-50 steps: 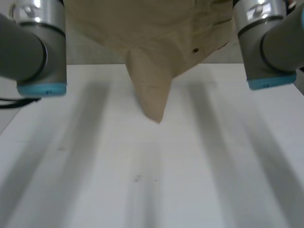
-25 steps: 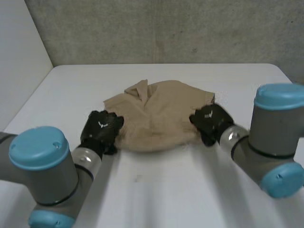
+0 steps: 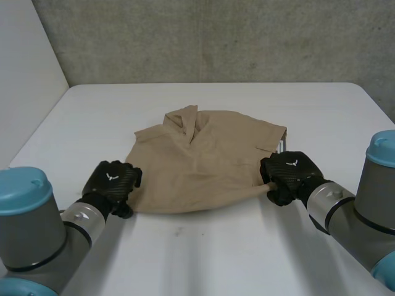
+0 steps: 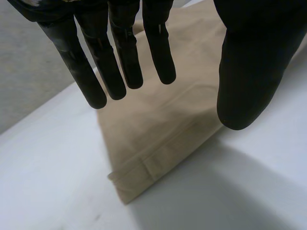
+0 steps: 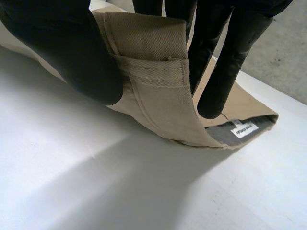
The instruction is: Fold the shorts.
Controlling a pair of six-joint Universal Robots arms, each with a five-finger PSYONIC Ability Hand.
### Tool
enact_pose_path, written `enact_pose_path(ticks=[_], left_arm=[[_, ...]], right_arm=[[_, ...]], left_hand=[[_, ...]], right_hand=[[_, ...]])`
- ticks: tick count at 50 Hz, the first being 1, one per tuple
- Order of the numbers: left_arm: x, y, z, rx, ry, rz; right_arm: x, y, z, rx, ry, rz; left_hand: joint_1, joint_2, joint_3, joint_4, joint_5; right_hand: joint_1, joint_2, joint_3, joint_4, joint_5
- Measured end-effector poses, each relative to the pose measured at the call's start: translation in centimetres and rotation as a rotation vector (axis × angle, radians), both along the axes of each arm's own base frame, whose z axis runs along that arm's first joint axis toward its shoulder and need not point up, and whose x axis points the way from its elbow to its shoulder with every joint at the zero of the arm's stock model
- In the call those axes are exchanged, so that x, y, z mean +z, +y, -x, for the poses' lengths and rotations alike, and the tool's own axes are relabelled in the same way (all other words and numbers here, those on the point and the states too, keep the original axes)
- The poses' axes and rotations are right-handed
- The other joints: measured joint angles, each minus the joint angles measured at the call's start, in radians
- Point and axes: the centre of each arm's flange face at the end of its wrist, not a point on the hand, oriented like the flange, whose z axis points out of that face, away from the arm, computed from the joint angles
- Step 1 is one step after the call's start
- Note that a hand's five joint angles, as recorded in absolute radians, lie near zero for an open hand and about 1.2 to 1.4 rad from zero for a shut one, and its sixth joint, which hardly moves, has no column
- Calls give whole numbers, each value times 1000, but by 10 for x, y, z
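Lying near the middle of the white table [image 3: 203, 259], the tan shorts [image 3: 203, 163] seem to be doubled over once. Their edge nearest to the robot is a soft rounded fold, and more than one layer of cloth shows at the corners.

The left hand [image 3: 111, 185] is just beside the near left corner of the shorts. Its fingers are straight and spread, its thumb stands apart, and it holds nothing; the hemmed corner lies flat on the table below its fingertips. The right hand [image 3: 290, 176] is at the near right corner of the shorts and pinches a thick seamed edge of the cloth between thumb and fingers, lifting it a little. Under this lifted edge a small white label [image 5: 243, 130] shows on a grey inner layer.

I judge that the task is about half done. The far side of the shorts is uneven, with a small flap standing up, so smoothing and probably one more fold are left.

The table around the shorts is bare and smooth. Behind the shorts rises a rough grey concrete wall [image 3: 216, 37], and a plain white wall [image 3: 24, 92] stands to their left.
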Motion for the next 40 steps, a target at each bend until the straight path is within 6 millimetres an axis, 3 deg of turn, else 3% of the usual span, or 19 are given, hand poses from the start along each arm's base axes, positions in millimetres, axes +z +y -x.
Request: enact_pose_path(ticks=[6,17,26,36,37,40], left_arm=[[-6,-14,-8,-84,50,-43],[-15,-43,-26,-75,27,-44],[-30,-45,-26,-89,-35,-76],[-32,-44,-27,-93,-59,-81],[-31,-44,-27,-91,-60,-78],[-30,-46,-26,-90,-59,-70]], right_arm=[[-4,-4,5,-19,-2,-16],[-6,-9,8,-30,-9,-14],[-5,-11,9,-39,-24,-19],[-5,-11,9,-40,-26,-19],[-5,-11,9,-40,-26,-19],[-5,-11,9,-39,-26,-19]], left_hand=[[8,12,14,12,12],[8,14,14,12,12],[8,15,14,12,13],[61,70,72,62,62],[304,312,307,304,294],[467,478,476,476,463]], right_hand=[[0,0,0,0,0],[0,0,0,0,0],[0,0,0,0,0],[0,0,0,0,0],[0,0,0,0,0],[0,0,0,0,0]])
